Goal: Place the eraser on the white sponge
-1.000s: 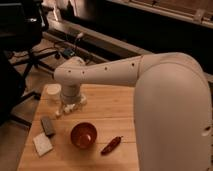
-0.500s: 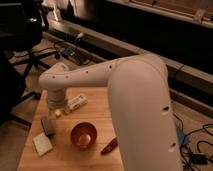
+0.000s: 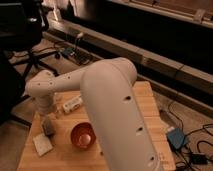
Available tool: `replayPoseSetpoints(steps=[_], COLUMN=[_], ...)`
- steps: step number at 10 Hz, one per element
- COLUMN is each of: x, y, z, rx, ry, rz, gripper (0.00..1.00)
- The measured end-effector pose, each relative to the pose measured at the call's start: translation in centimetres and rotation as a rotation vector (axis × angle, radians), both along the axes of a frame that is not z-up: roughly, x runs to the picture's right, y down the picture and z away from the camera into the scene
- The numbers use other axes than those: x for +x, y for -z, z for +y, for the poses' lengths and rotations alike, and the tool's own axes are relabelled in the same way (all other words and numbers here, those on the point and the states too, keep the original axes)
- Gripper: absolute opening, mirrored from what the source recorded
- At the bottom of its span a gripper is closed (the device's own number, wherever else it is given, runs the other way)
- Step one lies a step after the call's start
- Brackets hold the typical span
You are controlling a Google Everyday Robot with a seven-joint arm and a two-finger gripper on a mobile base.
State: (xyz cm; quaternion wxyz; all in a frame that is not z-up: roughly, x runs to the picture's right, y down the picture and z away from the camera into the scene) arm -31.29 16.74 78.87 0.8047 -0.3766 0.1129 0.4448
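While hanging over eraser [image 3: 49, 128], gripper [image 3: 48, 117] spread wide, apparently holding nothing; white sponge [image 3: 42, 145] just beside.

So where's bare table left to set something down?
Bare wood: the front strip between the white sponge and the red bowl, and the far corner of the table right of the arm. Crowded at the left end: the pincer hangs just above the eraser, close beside the sponge.

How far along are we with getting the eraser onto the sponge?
Done: nothing yet. The eraser lies on the table next to the sponge, not on it. In hand: the gripper hangs open right over the eraser, holding nothing. Left: close on the eraser, lift it, and set it on the sponge.
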Motion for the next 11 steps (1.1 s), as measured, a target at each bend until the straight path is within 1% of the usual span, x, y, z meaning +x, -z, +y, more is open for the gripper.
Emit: replayPoseSetpoints(steps=[2, 5, 7, 9, 10, 11], x=[-1.9, -2.8, -2.5, -1.6, -1.4, -1.4], y=[-1.1, -2.7, -3.8, -4.8, -5.0, -5.1], z=[1.1, 1.6, 1.7, 1.8, 2.0, 2.5], rx=[-0.004, -0.012, -0.013, -0.022, -0.035, -0.057], ry=[0.028, 0.028, 0.015, -0.007, -0.016, -0.024], rz=[-0.012, -0.002, 0.025, 0.06, 0.067, 0.063], gripper=[0.65, 0.65, 0.65, 0.65, 0.65, 0.65])
